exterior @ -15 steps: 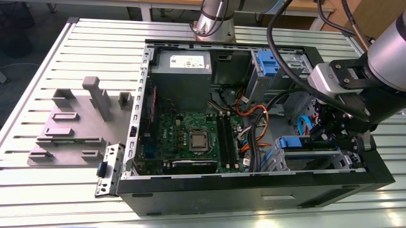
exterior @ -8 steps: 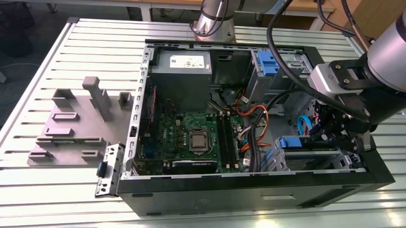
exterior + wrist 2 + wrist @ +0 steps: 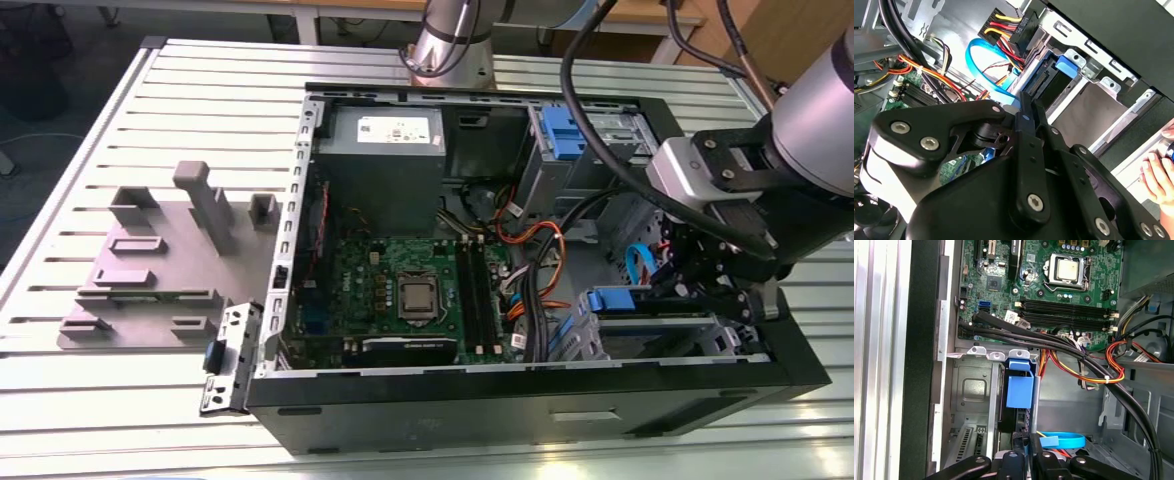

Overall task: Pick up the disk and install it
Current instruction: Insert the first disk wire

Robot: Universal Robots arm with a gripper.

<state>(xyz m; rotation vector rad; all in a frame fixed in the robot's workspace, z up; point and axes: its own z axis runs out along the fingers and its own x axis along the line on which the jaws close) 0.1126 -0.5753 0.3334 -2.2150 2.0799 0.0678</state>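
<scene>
One disk [image 3: 1019, 390] seated edge-on in drive cage [image 3: 974, 390] at case corner, blue carrier handle outward. Gripper [image 3: 1021, 460] just beside its rear edge; jaws close together, whether clamped on disk: cannot tell. Likely rigid, dense, shock-sensitive; best held by carrier edges.

Slatted table [image 3: 107, 420] bearing computer case [image 3: 534, 400], grey fixture [image 3: 154, 260]

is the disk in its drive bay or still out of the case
In the bay. The disk sits on edge in the metal drive cage, blue handle showing, with the gripper at its end; whether fully seated, cannot tell.
</scene>
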